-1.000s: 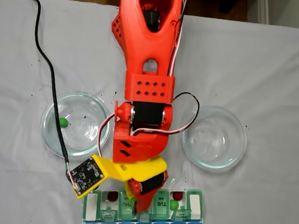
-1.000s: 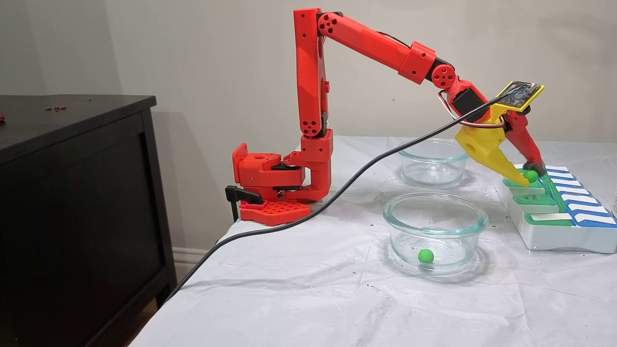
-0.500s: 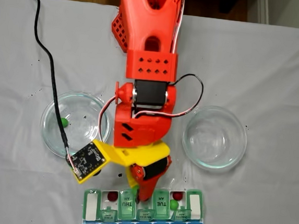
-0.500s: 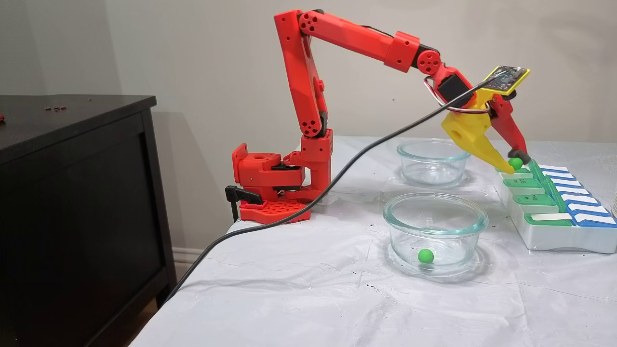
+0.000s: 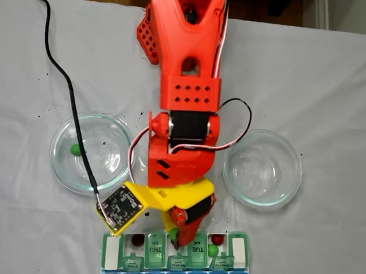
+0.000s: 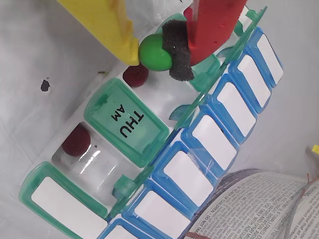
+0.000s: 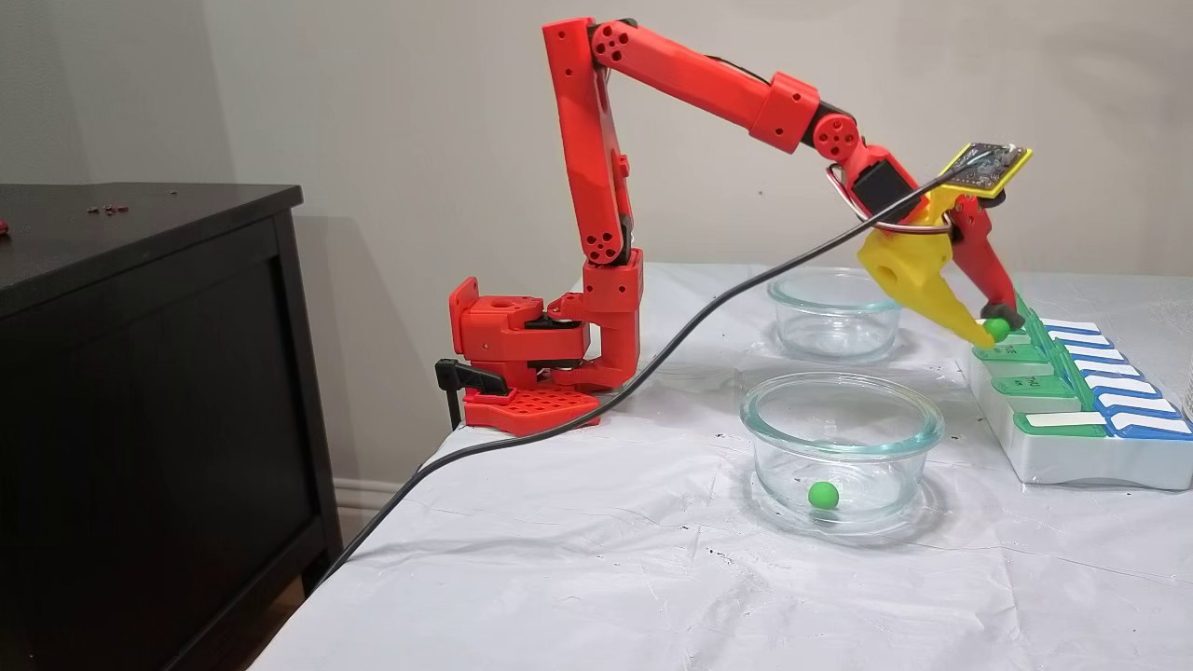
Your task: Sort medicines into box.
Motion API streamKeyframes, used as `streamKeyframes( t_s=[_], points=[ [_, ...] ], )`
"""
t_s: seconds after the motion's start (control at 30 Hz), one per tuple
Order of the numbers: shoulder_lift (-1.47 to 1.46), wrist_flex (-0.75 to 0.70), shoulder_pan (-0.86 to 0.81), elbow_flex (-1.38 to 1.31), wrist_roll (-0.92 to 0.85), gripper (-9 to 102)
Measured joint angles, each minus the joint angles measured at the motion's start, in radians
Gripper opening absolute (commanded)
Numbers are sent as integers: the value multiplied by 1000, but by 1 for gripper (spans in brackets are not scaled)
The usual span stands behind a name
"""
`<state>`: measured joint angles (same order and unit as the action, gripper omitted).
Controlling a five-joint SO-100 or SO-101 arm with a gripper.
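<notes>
A small bright green ball [image 6: 155, 52] was held in the pincer [image 6: 152, 52], pinched just above the green and blue plastic pill box [image 6: 149, 149], over an open compartment containing a dark red ball [image 6: 135, 75].

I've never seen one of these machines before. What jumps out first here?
The bright red arm reaches across the white table, its claw pinching a small green ball just above the green and blue pill box. Dark red balls already sit in open compartments beside the lid marked THU. In a fixed view, one more green ball lies in the nearer glass bowl.
</notes>
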<state>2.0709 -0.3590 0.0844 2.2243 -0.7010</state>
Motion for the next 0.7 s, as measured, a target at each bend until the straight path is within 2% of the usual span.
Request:
streamKeyframes(
  t_s=[0.57, 0.63, 0.7],
  points=[
    [-141, 161, 0, -3, 11, 0],
    [-141, 178, 0, -3, 23, 7],
    [-141, 183, 0, -3, 34, 21]
  ],
)
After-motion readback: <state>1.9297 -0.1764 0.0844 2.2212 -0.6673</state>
